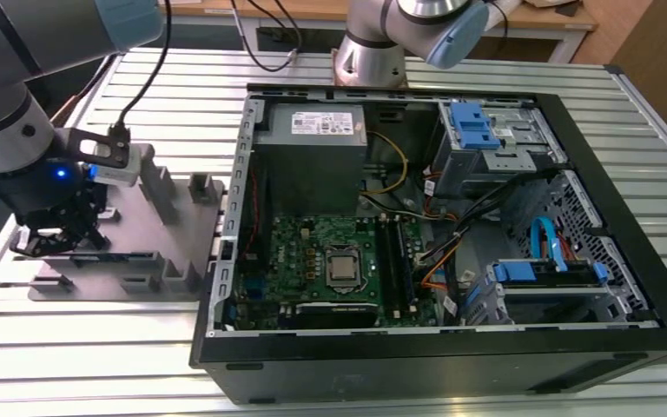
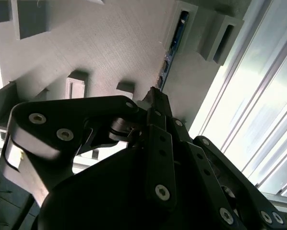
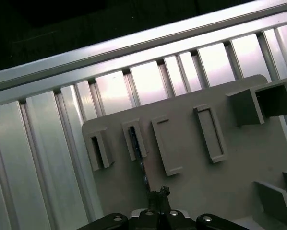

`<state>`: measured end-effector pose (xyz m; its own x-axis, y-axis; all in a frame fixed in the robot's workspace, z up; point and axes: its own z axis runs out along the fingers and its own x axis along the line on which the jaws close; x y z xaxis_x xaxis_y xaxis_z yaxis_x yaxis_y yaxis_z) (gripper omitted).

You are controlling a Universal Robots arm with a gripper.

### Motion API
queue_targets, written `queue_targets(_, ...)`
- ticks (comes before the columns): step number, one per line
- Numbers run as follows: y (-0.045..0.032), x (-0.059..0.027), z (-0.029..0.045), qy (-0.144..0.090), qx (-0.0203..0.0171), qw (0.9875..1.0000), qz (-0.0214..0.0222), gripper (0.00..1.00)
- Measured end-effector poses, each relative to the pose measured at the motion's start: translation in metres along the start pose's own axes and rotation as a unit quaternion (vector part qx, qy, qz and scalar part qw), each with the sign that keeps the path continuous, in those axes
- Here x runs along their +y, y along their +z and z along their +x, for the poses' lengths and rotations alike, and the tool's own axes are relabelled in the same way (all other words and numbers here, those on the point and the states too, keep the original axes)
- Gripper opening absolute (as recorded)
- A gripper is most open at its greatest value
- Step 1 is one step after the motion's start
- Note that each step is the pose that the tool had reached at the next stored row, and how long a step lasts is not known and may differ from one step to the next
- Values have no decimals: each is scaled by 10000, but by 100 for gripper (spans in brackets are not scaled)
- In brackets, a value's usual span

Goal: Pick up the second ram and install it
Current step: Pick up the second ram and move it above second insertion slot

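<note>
The second ram (image 2: 172, 45) is a thin dark blue-green stick standing on edge in a narrow slot of the grey moulded tray (image 2: 114, 43). It also shows as a dark strip (image 3: 135, 141) in the first wrist view. My gripper (image 2: 155, 98) sits low over the tray, and its black fingers meet at the stick's near end, shut and empty. In the exterior view the gripper (image 1: 56, 248) hangs over the tray (image 1: 136, 217) at the exterior view's left.
An open computer case (image 1: 426, 95) lies to the tray's right in the exterior view, with a green motherboard (image 1: 310, 248), black memory sockets (image 1: 398, 261), cables and blue drive brackets. A second arm's base (image 1: 368, 56) stands behind it. Upright posts (image 1: 160, 187) rise from the tray.
</note>
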<state>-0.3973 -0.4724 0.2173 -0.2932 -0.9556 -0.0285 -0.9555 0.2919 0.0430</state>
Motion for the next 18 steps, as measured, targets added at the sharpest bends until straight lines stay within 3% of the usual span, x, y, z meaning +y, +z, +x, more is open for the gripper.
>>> queue_targets(9, 0, 0, 0, -425, 19, 9991, -12, 7)
queue_targets(18, 0, 0, 0, -799, 35, 9968, -23, 7)
